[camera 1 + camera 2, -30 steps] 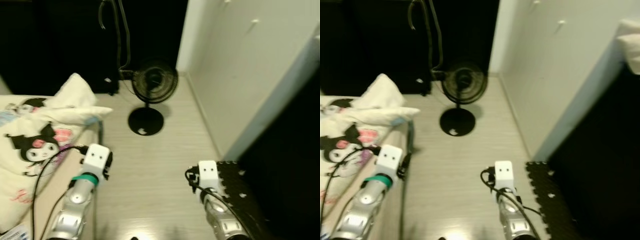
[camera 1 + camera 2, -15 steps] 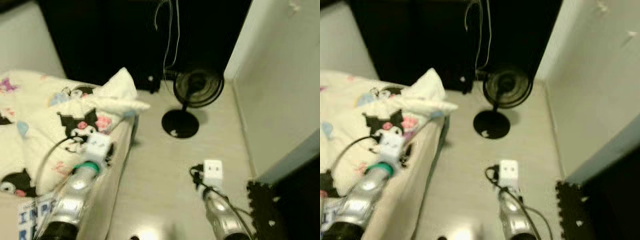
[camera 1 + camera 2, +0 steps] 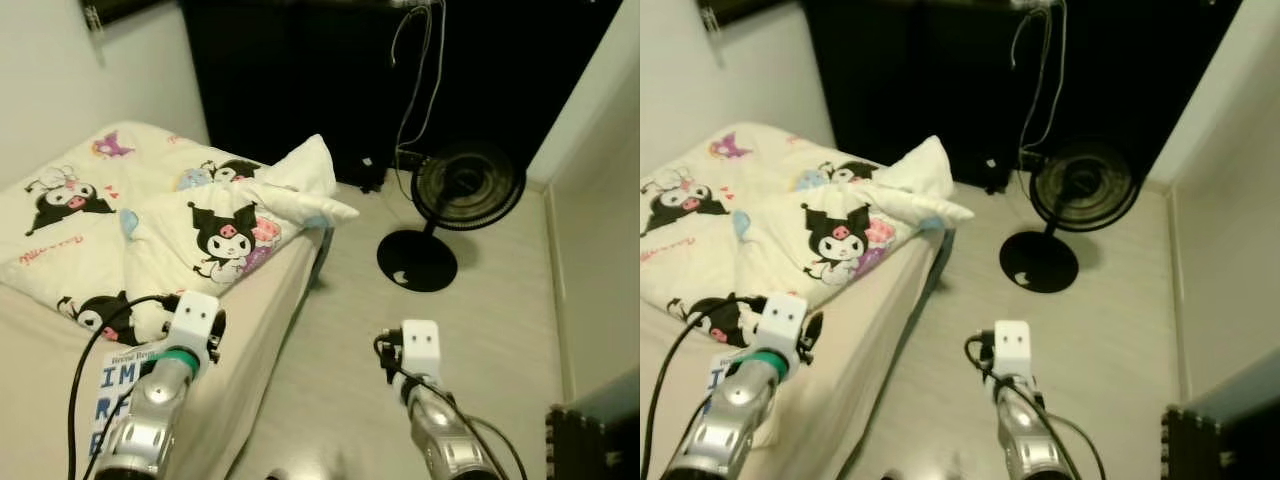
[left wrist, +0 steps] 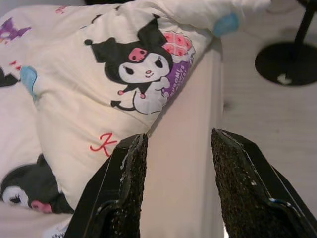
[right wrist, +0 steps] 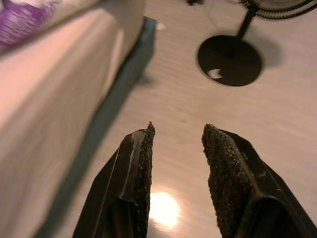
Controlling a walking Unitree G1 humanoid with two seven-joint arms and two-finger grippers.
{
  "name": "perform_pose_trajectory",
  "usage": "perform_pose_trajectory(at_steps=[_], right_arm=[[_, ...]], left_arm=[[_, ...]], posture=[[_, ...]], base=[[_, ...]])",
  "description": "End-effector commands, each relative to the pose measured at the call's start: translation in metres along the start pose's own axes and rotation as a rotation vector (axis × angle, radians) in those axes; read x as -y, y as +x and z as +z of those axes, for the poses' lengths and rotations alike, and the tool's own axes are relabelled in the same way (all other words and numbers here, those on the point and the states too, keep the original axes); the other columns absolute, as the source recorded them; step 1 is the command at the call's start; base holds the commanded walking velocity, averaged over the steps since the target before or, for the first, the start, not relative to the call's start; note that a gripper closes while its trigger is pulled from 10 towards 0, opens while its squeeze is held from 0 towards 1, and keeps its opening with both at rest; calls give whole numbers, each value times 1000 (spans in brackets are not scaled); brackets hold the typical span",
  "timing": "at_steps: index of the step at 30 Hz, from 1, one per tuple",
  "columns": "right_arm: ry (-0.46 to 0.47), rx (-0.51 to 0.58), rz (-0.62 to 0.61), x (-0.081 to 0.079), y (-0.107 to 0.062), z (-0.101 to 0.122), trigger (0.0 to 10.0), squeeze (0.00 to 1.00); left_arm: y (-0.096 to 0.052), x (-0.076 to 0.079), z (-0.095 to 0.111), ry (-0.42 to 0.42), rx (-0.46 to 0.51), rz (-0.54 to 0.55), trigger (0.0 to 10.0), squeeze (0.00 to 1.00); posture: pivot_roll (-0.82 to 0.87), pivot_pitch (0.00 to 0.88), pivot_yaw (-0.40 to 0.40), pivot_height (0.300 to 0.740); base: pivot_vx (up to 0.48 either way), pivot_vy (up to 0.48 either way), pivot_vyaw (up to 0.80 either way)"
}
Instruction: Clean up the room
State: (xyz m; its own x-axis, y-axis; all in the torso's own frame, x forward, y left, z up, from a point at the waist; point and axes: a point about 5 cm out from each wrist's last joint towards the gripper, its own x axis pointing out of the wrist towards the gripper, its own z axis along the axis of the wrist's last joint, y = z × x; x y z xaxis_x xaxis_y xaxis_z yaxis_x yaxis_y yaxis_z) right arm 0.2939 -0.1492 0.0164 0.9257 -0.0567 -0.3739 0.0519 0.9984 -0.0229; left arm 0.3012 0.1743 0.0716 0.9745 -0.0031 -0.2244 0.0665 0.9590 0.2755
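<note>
Both empty, jaws parted: left gripper [image 4: 176, 186] over the bed [image 3: 265, 330] edge, right gripper [image 5: 176, 181] above the floor [image 3: 480, 330]. Crumpled duvet [image 3: 190, 235] lies heaped on the bed. Judged next: step closer, pinch 1 corner, pull flat, avoiding the fan [image 3: 455, 200].

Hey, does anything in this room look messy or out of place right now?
Yes. The cartoon-print blanket is bunched in a crumpled heap on the bed, one corner poking past the edge toward the standing fan. Cords dangle loosely above the fan.
</note>
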Motion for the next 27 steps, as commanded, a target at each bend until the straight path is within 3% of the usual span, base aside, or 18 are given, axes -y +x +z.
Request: perform_pose_trajectory(at_steps=[1, 13, 27], right_arm=[[-6, -15, 9, -3, -2, -4, 10000, 0], [-35, -26, 45, -4, 0, -3, 10000, 0], [-51, -48, 35, 2, -3, -9, 10000, 0]], left_arm=[[-2, -1, -8, 4, -30, 11, 10000, 0], [-2, -5, -7, -39, -27, 37, 10000, 0], [-4, 3, -11, -103, -54, 14, 10000, 0]], posture=[[149, 0, 1, 740], [145, 0, -19, 740], [144, 0, -38, 740]], base=[[0, 0, 794], [0, 0, 794], [0, 0, 794]])
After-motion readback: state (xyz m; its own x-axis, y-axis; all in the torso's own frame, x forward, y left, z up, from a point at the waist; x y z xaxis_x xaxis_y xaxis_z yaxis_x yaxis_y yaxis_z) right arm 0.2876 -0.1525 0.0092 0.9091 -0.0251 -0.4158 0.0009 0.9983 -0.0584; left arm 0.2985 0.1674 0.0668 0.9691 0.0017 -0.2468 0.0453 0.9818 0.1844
